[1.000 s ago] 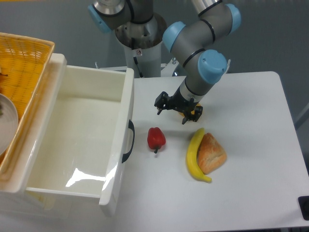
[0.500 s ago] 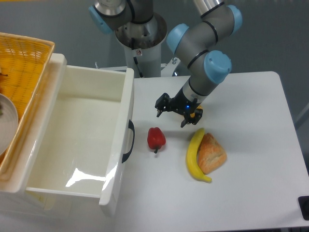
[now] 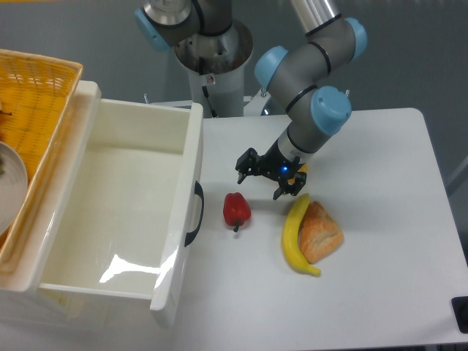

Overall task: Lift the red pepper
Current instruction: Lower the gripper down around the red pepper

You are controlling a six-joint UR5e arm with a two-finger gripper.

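The red pepper (image 3: 236,209) lies on the white table (image 3: 380,219), just right of the open drawer's handle, its dark stem pointing toward the front. My gripper (image 3: 259,179) hangs above the table behind and to the right of the pepper, apart from it. Its jaws are open and hold nothing. A yellow object (image 3: 297,172) peeks out behind the gripper, mostly hidden by it.
A large open white drawer (image 3: 124,205) with a dark handle (image 3: 194,213) fills the left. A wicker basket (image 3: 36,95) sits at far left. A banana (image 3: 294,235) and a piece of bread (image 3: 320,232) lie right of the pepper.
My gripper has shifted slightly forward, a little lower toward the table. The pepper, banana and bread have not moved.
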